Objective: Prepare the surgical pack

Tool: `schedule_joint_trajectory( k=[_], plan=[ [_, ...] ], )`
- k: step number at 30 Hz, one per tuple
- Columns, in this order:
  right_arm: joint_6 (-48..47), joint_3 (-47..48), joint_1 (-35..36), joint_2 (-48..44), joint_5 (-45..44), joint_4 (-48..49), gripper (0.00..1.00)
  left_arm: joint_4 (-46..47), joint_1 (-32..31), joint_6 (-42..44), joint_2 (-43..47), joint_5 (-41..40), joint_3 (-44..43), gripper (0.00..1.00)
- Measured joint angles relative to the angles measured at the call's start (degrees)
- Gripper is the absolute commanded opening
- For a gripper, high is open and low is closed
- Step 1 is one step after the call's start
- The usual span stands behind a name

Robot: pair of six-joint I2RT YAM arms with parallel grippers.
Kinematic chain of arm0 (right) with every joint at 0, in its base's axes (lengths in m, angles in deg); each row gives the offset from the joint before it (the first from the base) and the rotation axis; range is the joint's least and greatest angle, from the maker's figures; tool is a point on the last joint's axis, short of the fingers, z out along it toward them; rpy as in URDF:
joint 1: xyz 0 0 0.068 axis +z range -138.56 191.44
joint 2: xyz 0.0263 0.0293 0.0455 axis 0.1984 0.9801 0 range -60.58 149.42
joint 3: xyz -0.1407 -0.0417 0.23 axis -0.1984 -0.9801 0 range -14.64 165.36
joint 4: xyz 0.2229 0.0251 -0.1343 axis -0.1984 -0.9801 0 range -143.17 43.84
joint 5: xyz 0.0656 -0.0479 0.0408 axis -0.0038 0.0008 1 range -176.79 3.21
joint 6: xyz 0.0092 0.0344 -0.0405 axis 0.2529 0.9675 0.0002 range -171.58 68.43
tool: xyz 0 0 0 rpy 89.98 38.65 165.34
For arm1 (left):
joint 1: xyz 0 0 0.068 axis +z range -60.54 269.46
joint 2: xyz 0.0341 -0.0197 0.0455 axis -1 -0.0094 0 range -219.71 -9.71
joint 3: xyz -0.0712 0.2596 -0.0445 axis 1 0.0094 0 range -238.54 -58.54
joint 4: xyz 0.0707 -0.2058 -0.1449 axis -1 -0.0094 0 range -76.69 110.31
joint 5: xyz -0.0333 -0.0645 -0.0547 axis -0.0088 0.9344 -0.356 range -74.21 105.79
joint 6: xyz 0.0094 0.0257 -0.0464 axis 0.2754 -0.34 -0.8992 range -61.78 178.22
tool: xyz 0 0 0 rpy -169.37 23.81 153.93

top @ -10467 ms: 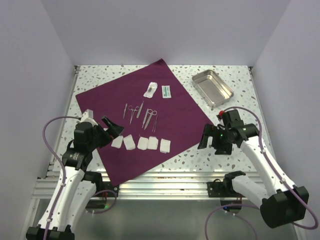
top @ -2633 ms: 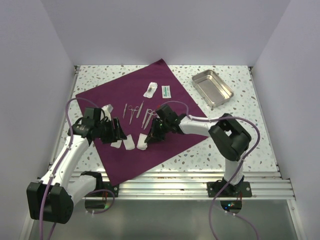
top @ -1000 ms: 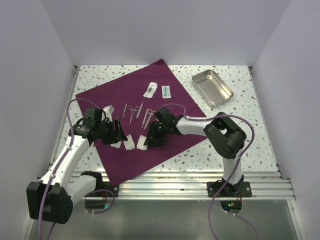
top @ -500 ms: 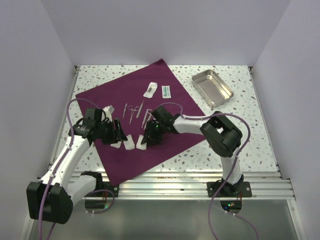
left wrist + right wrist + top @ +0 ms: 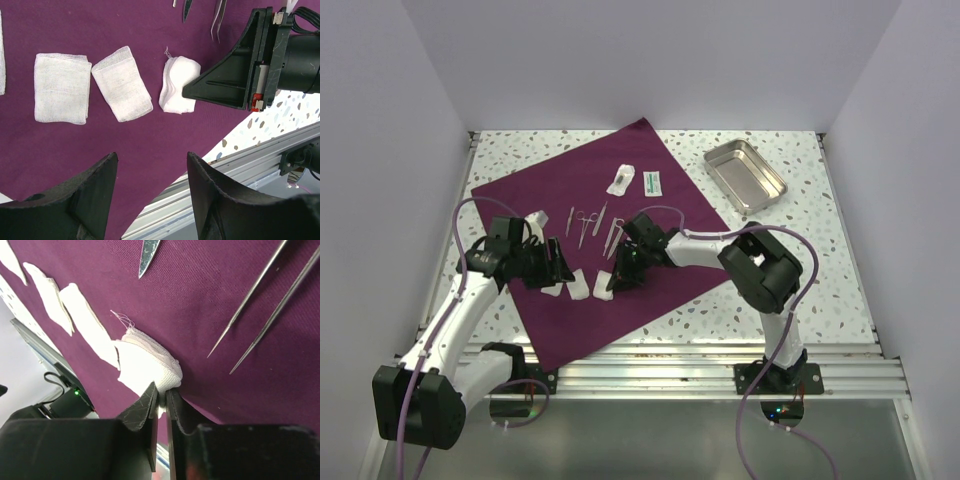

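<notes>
Surgical pack [image 5: 570, 180] flat; R jaws pinch gauze [image 5: 145, 367]; L jaws apart.

Right arm [image 5: 705, 248]: swung from the lower right of the frame to the centre, low over the purple drape [image 5: 550, 190].
Right gripper [image 5: 161, 395]: jaws apart a second ago, now pinched on a gauze square [image 5: 145, 365], once flat, now bunched.
Gauze row [image 5: 578, 286]: its two right-hand squares are gone from their spots.
</notes>
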Motion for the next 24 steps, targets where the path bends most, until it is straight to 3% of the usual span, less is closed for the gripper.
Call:
schedule_joint_trajectory(
  k=[7,24],
  plan=[
    [-2.8,0.1,0.0,0.0,0.2,-0.3,0.00,-0.1,0.0,-0.2,0.5,0.0,0.0,0.61],
    [-7.1,0.2,-0.1,-5.8,2.7,-2.7,0.00,0.0,0.0,-0.7,1.4,0.1,0.0,0.61]
  ],
)
